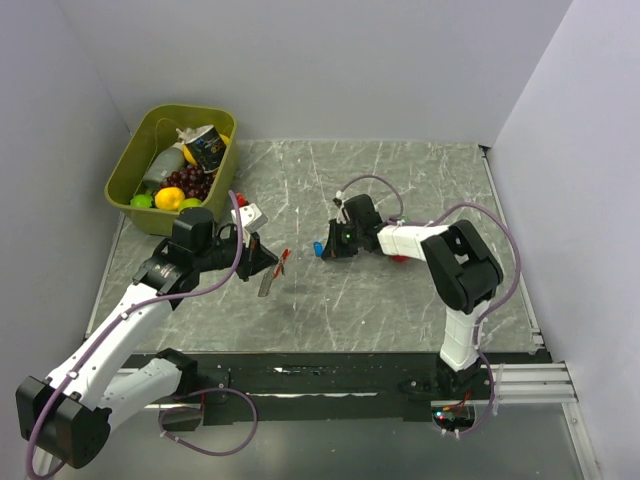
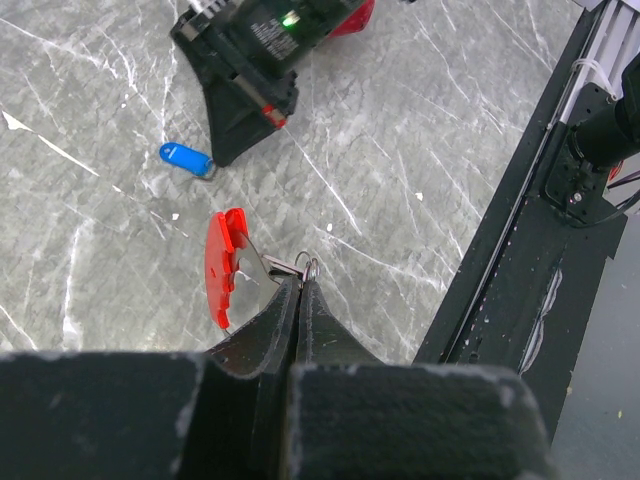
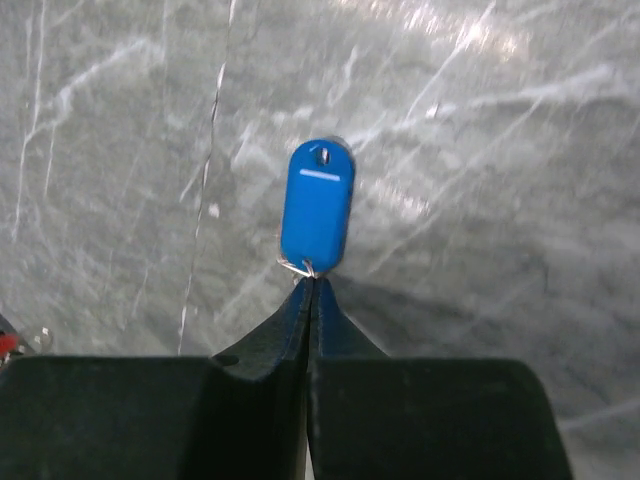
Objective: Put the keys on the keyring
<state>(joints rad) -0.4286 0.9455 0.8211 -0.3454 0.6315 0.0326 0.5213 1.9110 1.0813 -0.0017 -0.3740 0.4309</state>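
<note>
Step in hand: grasp, joining not yet begun. Right hand point(image 3: 310, 290) is pinched shut on the tiny wire loop of the blue key point(image 3: 317, 205). The key points straight out past its tips, on or just over the surface point(image 1: 400, 300), can't tell which. Left hand point(image 2: 300, 285) is clamped shut on a small silver ring of the keyring point(image 2: 222, 265), red clip beside its tips. Key and clip are near, with a gap between. Next move likely needs fine alignment of loop to clip.

Nothing legible: the can's point(image 1: 207, 147) label, in the bin point(image 1: 128, 168) at the bench's point(image 1: 400, 300) far-left corner, and the key's point(image 3: 317, 205) pale strip are blurred.
</note>
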